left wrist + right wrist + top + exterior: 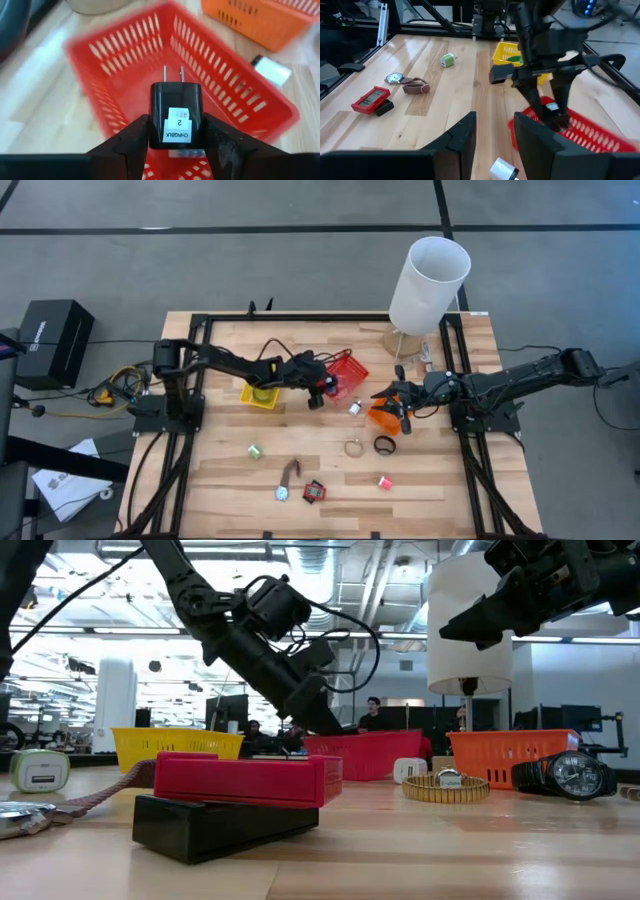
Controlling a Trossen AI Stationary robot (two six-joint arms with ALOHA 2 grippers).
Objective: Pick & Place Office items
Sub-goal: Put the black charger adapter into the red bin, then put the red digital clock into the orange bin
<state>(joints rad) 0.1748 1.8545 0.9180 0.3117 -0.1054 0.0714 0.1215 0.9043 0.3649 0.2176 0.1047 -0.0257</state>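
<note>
Charger [176, 114], black, prongs forward, pinched between left gripper [175, 137] fingers above red basket [235, 95]. Risk: early release, charger bounces off rim. Right gripper [492, 132] mostly shut, empty, waiting over orange basket [384, 417].

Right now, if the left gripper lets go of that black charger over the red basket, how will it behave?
The black charger looks rigid and boxy, so it should probably drop flat, not roll. It hangs over the red basket; its prongs might snag the mesh.
</note>
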